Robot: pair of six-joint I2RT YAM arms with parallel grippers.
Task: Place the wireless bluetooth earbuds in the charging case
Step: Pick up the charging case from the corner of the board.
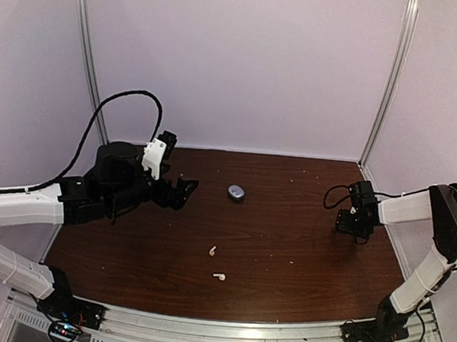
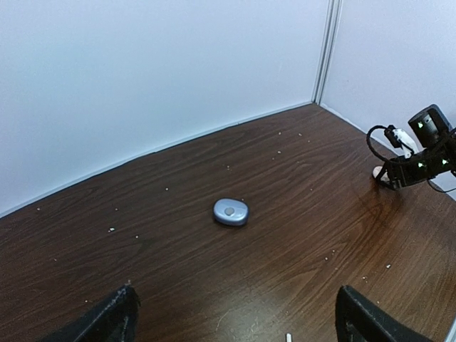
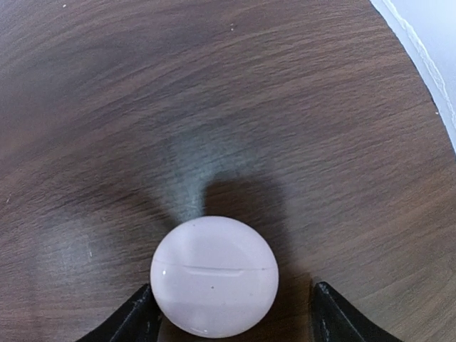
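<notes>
Shows a dark wood tabletop boxed in by pale walls and dotted with pale crumbs. Finds two white earbuds loose near the front middle, neither in any case: rear earbud just behind and left of front earbud, not touching. Finds a small blue-grey case, oval, shut and flat, farther back near mid-table, well apart from both earbuds with only bare wood between. Places the left arm low over the back left, left jaws spread wide and empty, aimed toward the blue-grey case with nothing in the way. Catches a white earbud tip at the bottom edge of the left wrist view. Places the right arm at the far right side, right jaws down at the tabletop straddling a round white case, lid closed, seam showing. Sees those jaws parted: one fingertip right at the case's side, contact unclear, the other clear of it across a dark gap. Puts the white case near the right wall strip, well apart from earbuds and blue-grey case.
</notes>
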